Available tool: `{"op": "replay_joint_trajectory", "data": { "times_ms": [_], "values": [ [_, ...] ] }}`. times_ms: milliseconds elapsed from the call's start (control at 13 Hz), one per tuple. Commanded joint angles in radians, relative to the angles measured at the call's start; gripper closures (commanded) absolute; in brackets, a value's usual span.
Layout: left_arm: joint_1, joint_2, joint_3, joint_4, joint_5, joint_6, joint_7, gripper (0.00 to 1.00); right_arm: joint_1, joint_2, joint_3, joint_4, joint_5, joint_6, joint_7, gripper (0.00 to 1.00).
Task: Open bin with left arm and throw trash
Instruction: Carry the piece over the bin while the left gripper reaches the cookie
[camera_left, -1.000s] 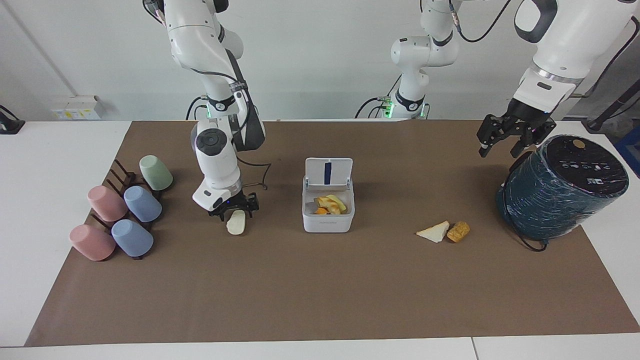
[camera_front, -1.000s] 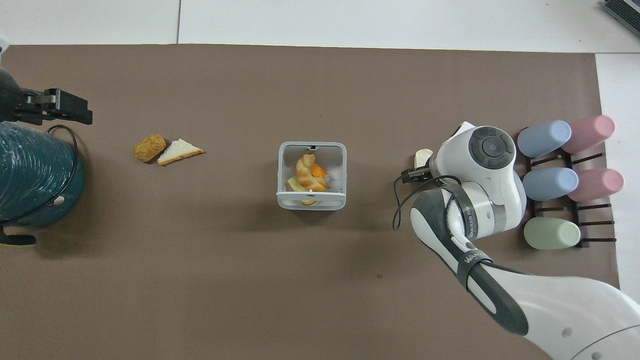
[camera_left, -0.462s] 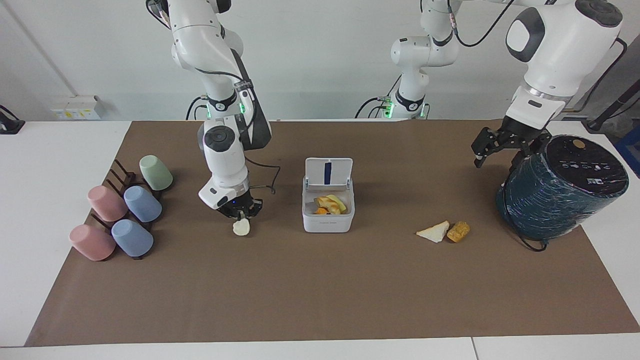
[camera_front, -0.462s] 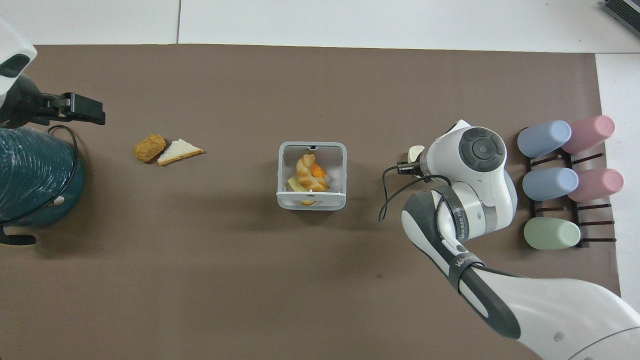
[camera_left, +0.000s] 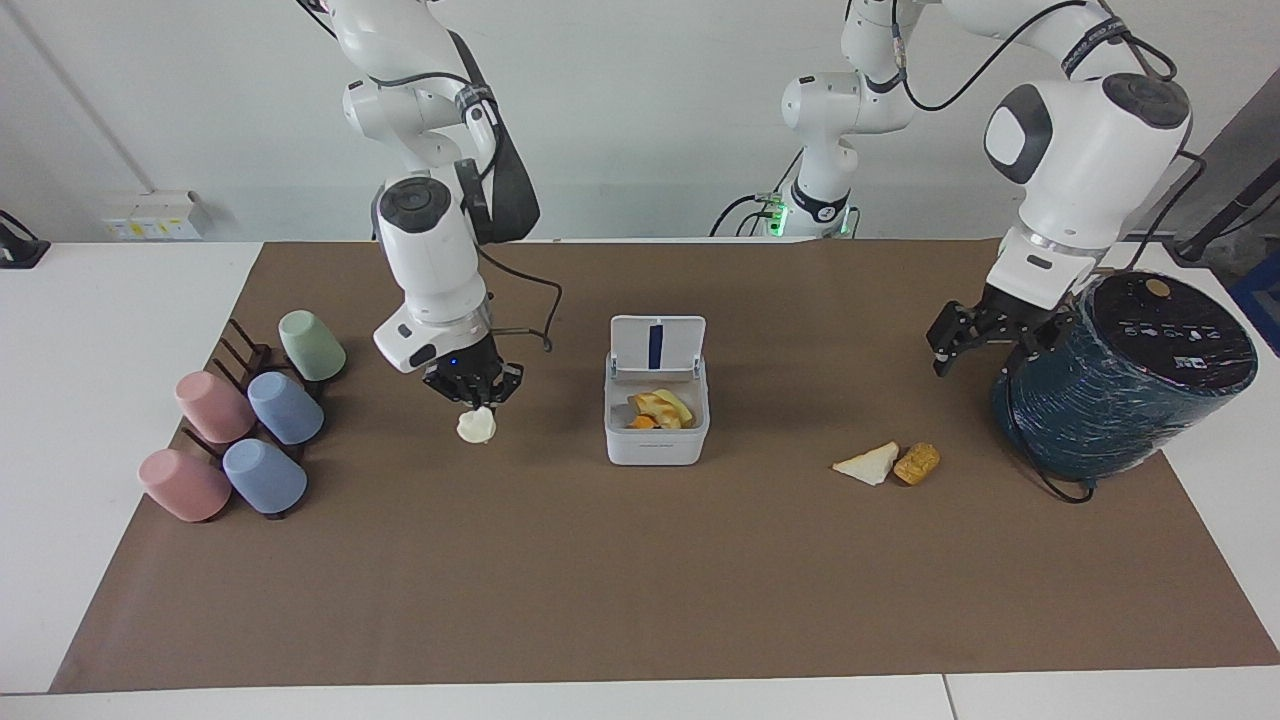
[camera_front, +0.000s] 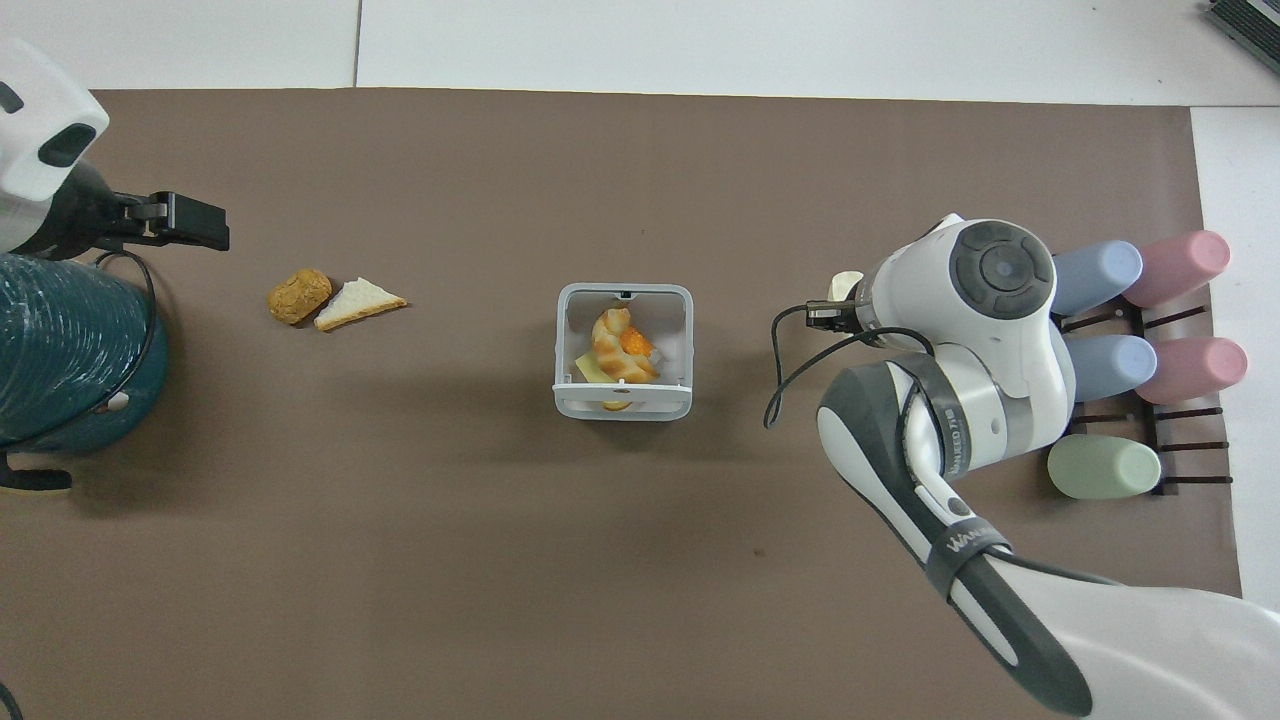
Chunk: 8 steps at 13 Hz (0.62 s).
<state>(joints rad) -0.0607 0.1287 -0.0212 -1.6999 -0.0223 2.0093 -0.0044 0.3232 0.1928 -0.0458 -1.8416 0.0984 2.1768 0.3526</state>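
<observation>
The right gripper (camera_left: 474, 398) is seen left of centre in the facing view, raised over the brown mat (camera_left: 640, 600), its fingers pinched on the cream lump (camera_left: 476, 426), which hangs clear of the mat. The right arm is bent steeply down from its elbow, the wrist pointing almost straight at the table. In the overhead view only a sliver of the cream lump (camera_front: 849, 285) is shown past the wrist.

The bin (camera_left: 656, 445) is found at frame centre, lid (camera_left: 657, 347) upright, scraps inside. The pale wedge (camera_left: 868, 464) and the brown chunk (camera_left: 917, 463) are laid touching at lower right.

The left gripper (camera_left: 958, 345) is held spread and empty at right, beside the teal cylinder (camera_left: 1120, 380).
</observation>
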Motion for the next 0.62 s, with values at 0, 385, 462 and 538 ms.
{"op": "replay_joint_trajectory", "data": {
  "times_ms": [0,385,462,538],
  "values": [
    [0.024,0.011,-0.005,-0.107,0.016,0.142,0.085,0.00,0.004,0.027,0.009,0.085,0.148,-0.017,0.031,1.00],
    [0.059,0.075,-0.005,-0.195,0.016,0.321,0.348,0.06,0.074,0.027,0.010,0.081,0.466,0.000,0.213,1.00],
    [0.058,0.104,-0.005,-0.196,0.018,0.357,0.371,0.06,0.097,0.028,0.010,0.079,0.501,0.020,0.259,1.00],
    [0.053,0.124,-0.005,-0.195,0.018,0.379,0.388,0.06,0.120,0.034,0.010,0.071,0.541,0.056,0.293,1.00]
  ]
}}
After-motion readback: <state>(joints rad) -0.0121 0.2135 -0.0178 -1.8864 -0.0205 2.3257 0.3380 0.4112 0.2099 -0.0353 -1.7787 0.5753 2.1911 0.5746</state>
